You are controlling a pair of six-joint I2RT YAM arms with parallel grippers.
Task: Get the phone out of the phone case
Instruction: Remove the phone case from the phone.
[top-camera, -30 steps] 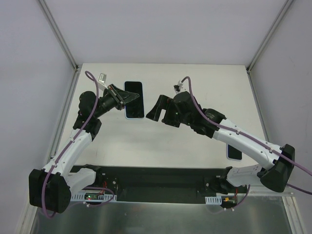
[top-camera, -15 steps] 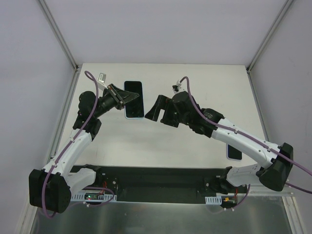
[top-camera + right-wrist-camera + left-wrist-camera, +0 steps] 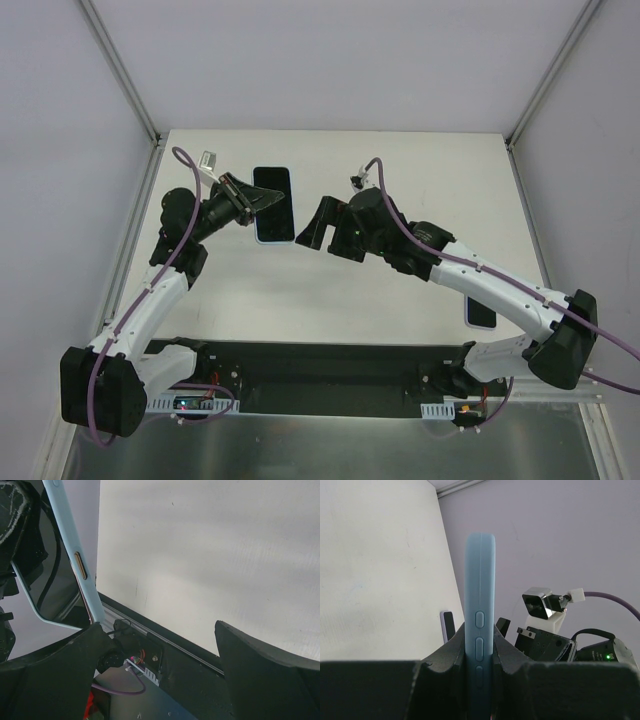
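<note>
We're holding the phone [image 3: 273, 205] up off the table [image 3: 400, 170] w/ the L gripper [image 3: 256, 203] — its fingers [image 3: 451, 652] are clamping both faces of the blue case [image 3: 480, 605], button edge facing the L wrist cam. The R gripper [image 3: 312, 226] is hovering just beside the phone's right edge w/ fingers [image 3: 265, 675] spread wide, gripping nothing — the case edge is showing next to its left finger. A 2nd phone [image 3: 481, 313] is lying at the table's near right.
</note>
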